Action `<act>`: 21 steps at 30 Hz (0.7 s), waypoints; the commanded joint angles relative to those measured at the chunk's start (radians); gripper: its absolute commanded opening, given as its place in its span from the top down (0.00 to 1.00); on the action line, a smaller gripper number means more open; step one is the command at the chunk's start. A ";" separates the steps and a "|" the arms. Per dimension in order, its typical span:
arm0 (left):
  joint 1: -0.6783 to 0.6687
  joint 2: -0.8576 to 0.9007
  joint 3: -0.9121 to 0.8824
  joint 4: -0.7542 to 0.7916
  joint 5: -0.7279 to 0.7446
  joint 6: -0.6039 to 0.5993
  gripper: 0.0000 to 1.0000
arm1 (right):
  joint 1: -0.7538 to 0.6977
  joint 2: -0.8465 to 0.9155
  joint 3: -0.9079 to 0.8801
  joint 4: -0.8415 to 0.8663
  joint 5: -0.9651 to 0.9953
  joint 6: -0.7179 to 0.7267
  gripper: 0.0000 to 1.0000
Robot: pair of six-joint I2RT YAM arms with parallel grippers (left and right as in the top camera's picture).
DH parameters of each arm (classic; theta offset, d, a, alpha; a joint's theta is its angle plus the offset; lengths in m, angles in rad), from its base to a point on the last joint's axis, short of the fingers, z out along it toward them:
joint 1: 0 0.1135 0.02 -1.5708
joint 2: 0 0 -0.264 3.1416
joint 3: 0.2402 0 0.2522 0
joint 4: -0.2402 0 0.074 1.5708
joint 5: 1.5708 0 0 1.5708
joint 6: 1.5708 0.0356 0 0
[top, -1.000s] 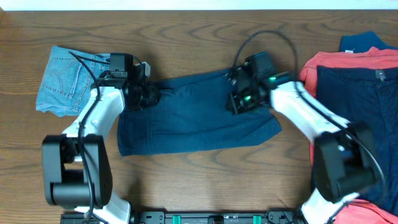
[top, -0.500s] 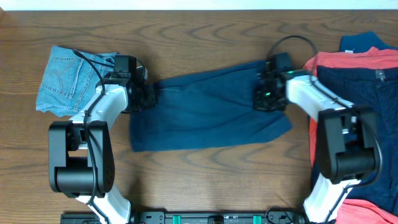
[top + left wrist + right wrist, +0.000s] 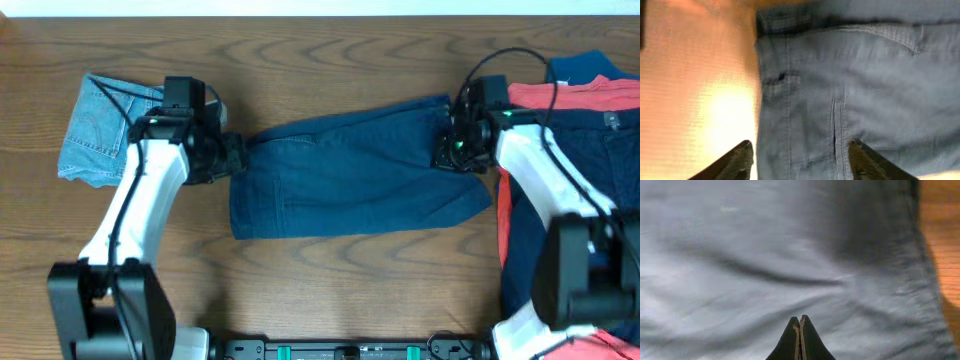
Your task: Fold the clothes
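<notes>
Overhead, I see dark navy cloth shorts [image 3: 350,175] spread flat across the middle of the brown wooden bench [image 3: 330,290]. My left claw [image 3: 232,158] sits at their left edge, its fingers [image 3: 740,157] wide apart above the cloth with nothing between them. My right claw [image 3: 452,152] is on the shorts' right end, tips pressed together against the fabric; whether a fold is pinched I cannot tell. A folded light-blue denim garment [image 3: 105,130] lies far left. A coral-red garment [image 3: 560,95] and a navy garment [image 3: 590,150] are piled at the right.
</notes>
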 commanded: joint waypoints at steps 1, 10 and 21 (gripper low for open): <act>0.005 0.011 -0.006 -0.039 -0.054 0.004 0.33 | 0.051 -0.037 0.003 -0.026 -0.072 -0.026 0.99; 0.067 0.143 -0.077 -0.004 -0.024 0.021 0.17 | 0.136 0.077 -0.014 -0.032 -0.060 -0.025 0.99; 0.090 0.344 -0.077 0.046 0.279 0.199 0.15 | 0.135 0.194 -0.014 -0.018 -0.039 -0.015 0.99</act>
